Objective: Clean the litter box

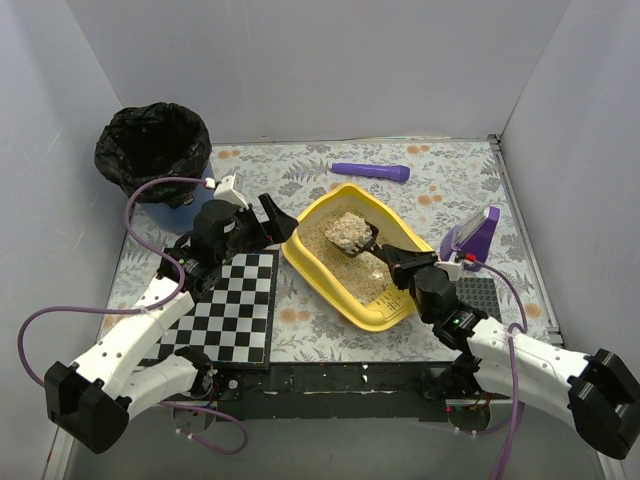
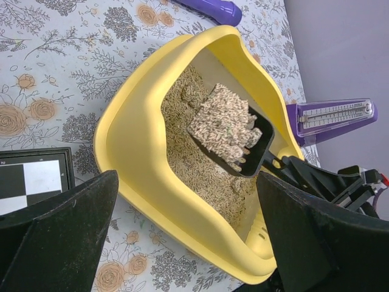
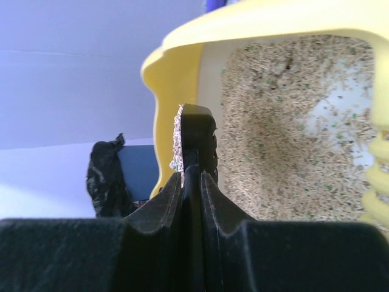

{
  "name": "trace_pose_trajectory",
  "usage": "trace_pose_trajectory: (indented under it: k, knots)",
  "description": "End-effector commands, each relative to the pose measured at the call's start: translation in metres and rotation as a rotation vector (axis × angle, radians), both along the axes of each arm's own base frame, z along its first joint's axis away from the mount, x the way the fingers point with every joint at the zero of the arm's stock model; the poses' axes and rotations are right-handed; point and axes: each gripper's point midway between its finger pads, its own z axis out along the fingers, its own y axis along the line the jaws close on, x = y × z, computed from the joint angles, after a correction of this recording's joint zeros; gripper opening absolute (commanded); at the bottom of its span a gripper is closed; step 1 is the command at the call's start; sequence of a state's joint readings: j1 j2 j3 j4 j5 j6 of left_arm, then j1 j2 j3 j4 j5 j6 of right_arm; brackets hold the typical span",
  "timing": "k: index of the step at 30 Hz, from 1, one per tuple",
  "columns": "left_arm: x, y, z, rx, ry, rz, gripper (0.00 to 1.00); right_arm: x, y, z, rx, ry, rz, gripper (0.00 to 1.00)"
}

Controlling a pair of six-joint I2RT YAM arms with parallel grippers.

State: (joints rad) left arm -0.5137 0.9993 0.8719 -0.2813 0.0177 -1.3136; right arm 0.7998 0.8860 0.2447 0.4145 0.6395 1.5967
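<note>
Right end effector (image 1: 393,253) holds scoop (image 2: 258,149) over litter box (image 2: 140,140).

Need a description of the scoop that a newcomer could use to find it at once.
Find the yellow litter box in the middle of the floral table. Inside it, over the beige litter, is the scoop, its handle pinched in the right gripper. Unlike the purple cylinder behind the box, it is black and carries a pale clump.

The floral table (image 1: 300,325) carries the litter box (image 1: 300,262) just ahead of the left gripper (image 1: 268,225), a checkerboard (image 1: 235,310) on the near side, a bagged bin (image 1: 155,150) to its left, and a purple cylinder (image 1: 370,171) beyond.
</note>
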Motion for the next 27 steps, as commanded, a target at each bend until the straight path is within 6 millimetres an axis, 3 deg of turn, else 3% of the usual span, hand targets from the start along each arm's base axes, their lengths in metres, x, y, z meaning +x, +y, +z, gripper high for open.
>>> trace_pose_trajectory:
  k: [1, 4, 13, 18, 19, 22, 27]
  knots:
    - [-0.007, 0.002, 0.000, -0.010, -0.006, -0.005, 0.98, 0.004, -0.005, 0.069, 0.161, -0.178, -0.039, 0.01]
    - [-0.010, -0.001, -0.002, -0.009, -0.003, -0.028, 0.98, -0.002, -0.008, 0.082, 0.167, -0.227, -0.021, 0.01]
    - [-0.010, -0.003, -0.009, -0.007, 0.012, -0.036, 0.98, -0.019, -0.027, 0.058, 0.287, -0.217, -0.036, 0.01]
    - [-0.009, -0.003, -0.012, -0.004, 0.016, -0.034, 0.98, -0.028, -0.038, 0.067, 0.356, -0.310, -0.043, 0.01]
    - [-0.009, -0.003, -0.012, -0.003, 0.015, -0.035, 0.98, -0.031, -0.040, 0.059, 0.342, -0.320, -0.037, 0.01]
    - [-0.009, -0.003, -0.014, 0.002, 0.017, -0.036, 0.98, -0.033, -0.045, 0.063, 0.337, -0.352, -0.048, 0.01]
    - [-0.008, -0.003, -0.014, 0.000, 0.020, -0.033, 0.98, -0.031, -0.051, 0.050, 0.374, -0.304, -0.083, 0.01]
